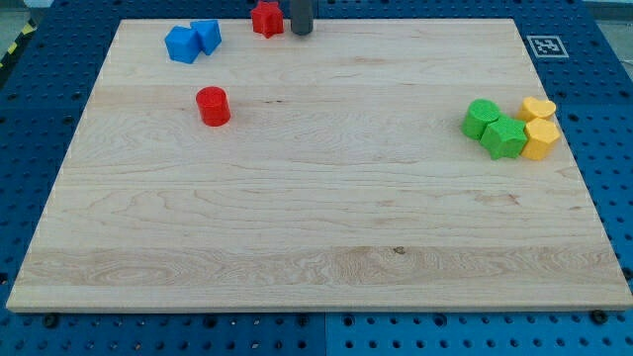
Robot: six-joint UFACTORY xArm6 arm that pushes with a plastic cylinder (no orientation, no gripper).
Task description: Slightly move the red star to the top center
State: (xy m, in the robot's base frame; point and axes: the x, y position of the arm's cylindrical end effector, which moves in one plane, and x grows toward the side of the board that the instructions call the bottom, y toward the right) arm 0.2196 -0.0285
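Observation:
The red star (266, 19) lies at the top edge of the wooden board (316, 198), a little left of centre. My tip (302, 32) stands just to the star's right, close beside it; I cannot tell if they touch. The rod rises out of the view's top.
Two blue blocks (193, 42) sit together at the top left. A red cylinder (213, 106) stands below them. At the right, two green blocks (495, 127) touch two yellow blocks (540, 127). A marker tag (546, 45) sits off the board's top right corner.

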